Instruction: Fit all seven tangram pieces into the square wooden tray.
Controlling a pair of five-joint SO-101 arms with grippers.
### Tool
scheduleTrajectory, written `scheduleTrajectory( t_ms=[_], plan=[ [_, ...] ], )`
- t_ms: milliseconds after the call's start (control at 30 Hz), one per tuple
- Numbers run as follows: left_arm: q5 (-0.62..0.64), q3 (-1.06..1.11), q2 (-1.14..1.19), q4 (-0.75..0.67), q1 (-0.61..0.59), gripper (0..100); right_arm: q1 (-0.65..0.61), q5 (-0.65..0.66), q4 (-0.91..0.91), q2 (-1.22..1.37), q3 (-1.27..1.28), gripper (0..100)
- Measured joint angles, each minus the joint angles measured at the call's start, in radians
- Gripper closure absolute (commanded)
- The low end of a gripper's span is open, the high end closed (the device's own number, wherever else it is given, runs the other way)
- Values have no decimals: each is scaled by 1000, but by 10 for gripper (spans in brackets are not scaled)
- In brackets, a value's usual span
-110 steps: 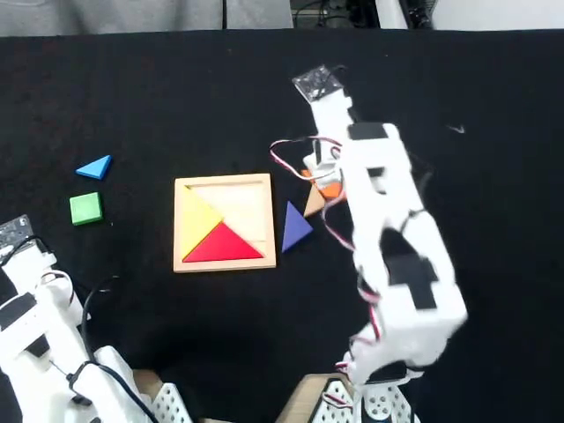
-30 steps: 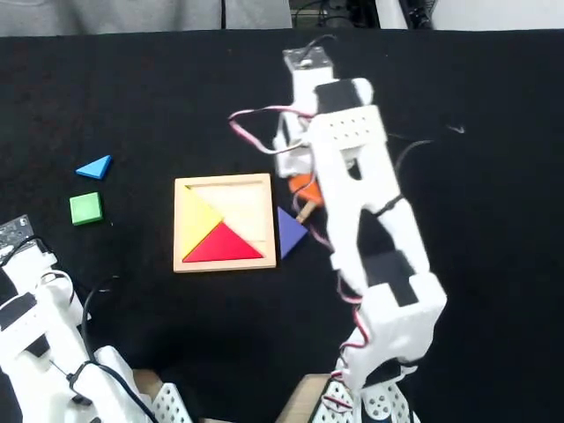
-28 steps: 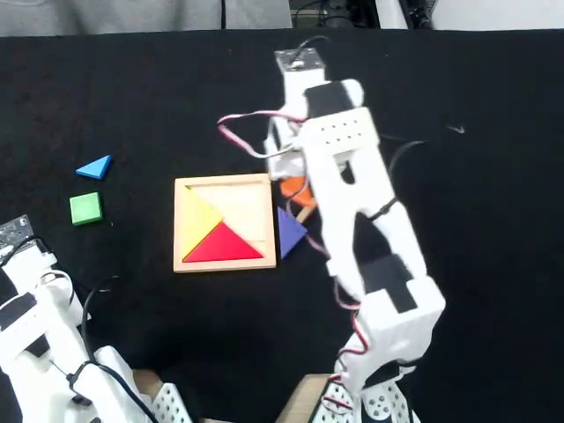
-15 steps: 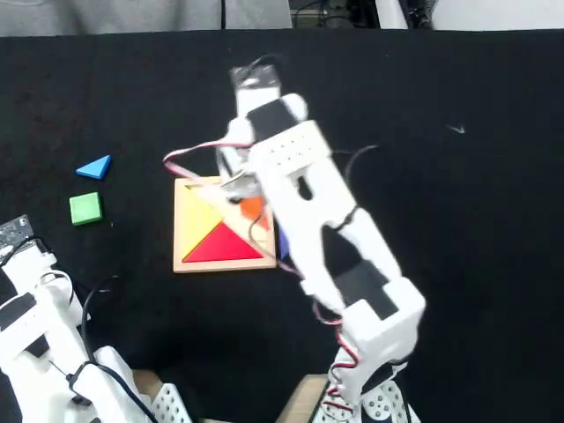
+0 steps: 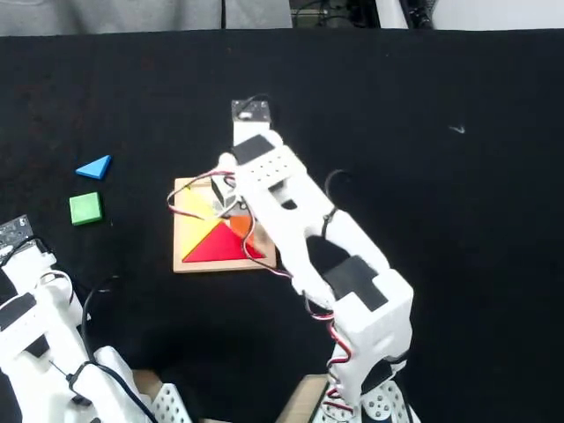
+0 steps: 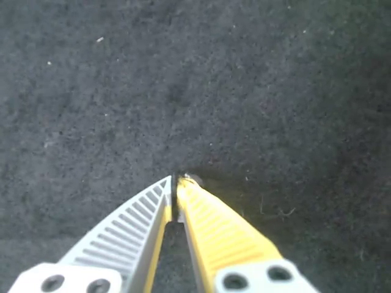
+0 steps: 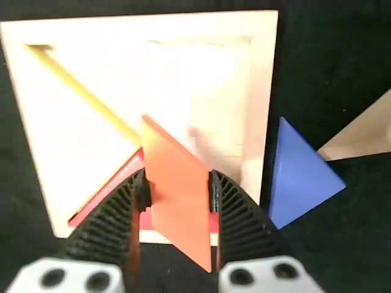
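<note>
The square wooden tray (image 5: 222, 265) lies left of the table's centre with a yellow triangle (image 5: 192, 211) and a red triangle (image 5: 211, 248) in it. My right gripper (image 5: 231, 211) hangs over the tray, shut on an orange parallelogram (image 5: 241, 226). In the right wrist view the orange parallelogram (image 7: 180, 195) lies flat between the fingers of my right gripper (image 7: 177, 183), above the tray's bare floor (image 7: 201, 79). A dark blue triangle (image 7: 299, 174) and a tan piece (image 7: 366, 134) lie just outside the tray. My left gripper (image 6: 177, 180) is shut over bare black cloth.
A light blue triangle (image 5: 94, 166) and a green square (image 5: 85, 208) lie on the cloth to the left of the tray. My left arm (image 5: 31, 317) rests at the near left corner. The right arm's body crosses the tray's right side.
My right arm has swung left from beside the tray's right edge to over the tray, carrying the orange parallelogram. The left arm has not moved.
</note>
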Motion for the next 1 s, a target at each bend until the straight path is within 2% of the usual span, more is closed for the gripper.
scheduleTrajectory(
  t_ms=[533, 633, 833, 1000],
  plan=[
    [0, 0, 0, 0, 0, 970, 18, 0, -28, 2, 17, 986],
    [0, 0, 0, 0, 0, 970, 18, 44, -28, 2, 34, 982],
    [0, 0, 0, 0, 0, 969, 18, 58, -23, 2, 34, 873],
    [0, 0, 0, 0, 0, 969, 18, 63, -14, 2, 34, 865]
  ],
)
